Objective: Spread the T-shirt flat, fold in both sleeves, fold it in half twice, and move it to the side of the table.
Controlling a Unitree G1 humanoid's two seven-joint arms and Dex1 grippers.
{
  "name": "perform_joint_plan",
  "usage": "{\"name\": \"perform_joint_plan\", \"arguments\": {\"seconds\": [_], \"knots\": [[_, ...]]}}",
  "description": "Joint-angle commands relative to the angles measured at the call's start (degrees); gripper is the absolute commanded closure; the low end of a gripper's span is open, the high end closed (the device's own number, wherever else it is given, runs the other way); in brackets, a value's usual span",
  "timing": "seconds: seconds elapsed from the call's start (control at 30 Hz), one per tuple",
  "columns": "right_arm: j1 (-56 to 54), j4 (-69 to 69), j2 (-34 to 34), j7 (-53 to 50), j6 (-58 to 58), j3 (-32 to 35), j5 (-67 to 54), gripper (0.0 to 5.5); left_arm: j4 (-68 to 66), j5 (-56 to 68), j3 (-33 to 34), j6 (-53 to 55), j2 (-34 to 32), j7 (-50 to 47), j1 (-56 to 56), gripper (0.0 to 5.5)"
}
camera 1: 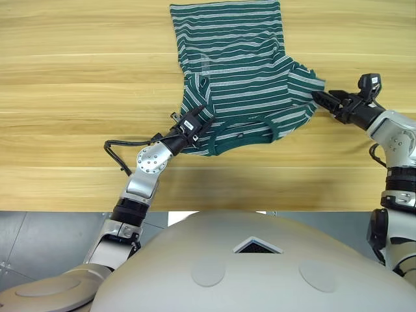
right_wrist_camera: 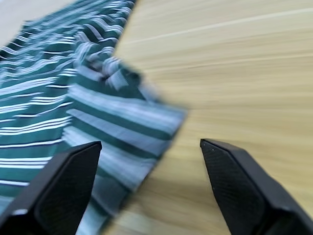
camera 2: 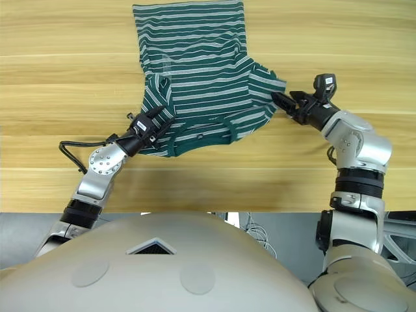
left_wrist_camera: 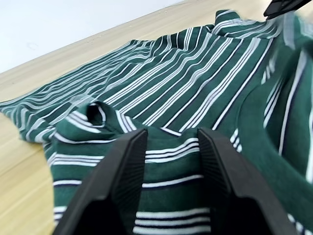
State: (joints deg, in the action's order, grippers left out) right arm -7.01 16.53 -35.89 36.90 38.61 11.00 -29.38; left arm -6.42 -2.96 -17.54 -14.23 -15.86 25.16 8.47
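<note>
Left gripper (camera 1: 201, 116) sits on the T-shirt's (camera 1: 234, 65) shoulder on the robot's left, beside the collar. Its two black fingers (left_wrist_camera: 124, 166) are drawn narrow, with a gap between them and striped cloth lying loose beneath. The right gripper (camera 1: 323, 99) is at the opposite side of the T-shirt, level with the sleeve. Its fingers (right_wrist_camera: 234, 171) are spread wide, and their tips come just up to the sleeve's hem. From its wrist view the cloth's edge lies between and ahead of the open fingers, and I cannot tell whether either finger touches it.

The wooden table (camera 1: 65, 97) carries the T-shirt on its surface. The T-shirt is dark green with thin white stripes. Its body runs away from the robot, with the bottom hem at the far end and the collar (camera 1: 244, 133) at the near end. It is rumpled, not flat: folds cross the chest, and the near edge curls.

The sleeve on the robot's right (camera 1: 302, 81) sticks out sideways from the T-shirt's body toward the open gripper. The sleeve on the robot's left (camera 1: 195, 81) is bunched in against the body, forming a small hump of cloth just beyond the left gripper.
</note>
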Motion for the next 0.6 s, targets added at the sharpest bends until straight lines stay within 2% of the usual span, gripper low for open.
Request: {"name": "perform_joint_plan", "arguments": {"seconds": [0.03, 0.2, 0.37, 0.6], "knots": [[1.1, -2.5, -0.2, 1.1, 1.6, -0.5, 0.6, 1.74, -1.7, -1.4, -0.7, 1.1, 0.0, -0.2, 1.0, 3.69], [-0.8, -0.6, -1.4, 2.4, 1.6, 2.1, 0.3, 1.74, -2.0, -1.6, -1.5, 1.1, 0.3, -0.1, 1.2, 3.69], [0.1, 0.9, 0.6, 2.8, 2.1, -0.4, 2.1, 1.74, -2.2, -1.8, -1.6, 1.0, 0.5, -0.1, 0.9, 3.69], [-0.6, 2.6, 2.8, 3.2, 2.2, -2.8, 3.1, 3.06, -2.7, -2.1, -1.5, 0.7, 0.7, -0.2, 0.8, 3.69]]}}
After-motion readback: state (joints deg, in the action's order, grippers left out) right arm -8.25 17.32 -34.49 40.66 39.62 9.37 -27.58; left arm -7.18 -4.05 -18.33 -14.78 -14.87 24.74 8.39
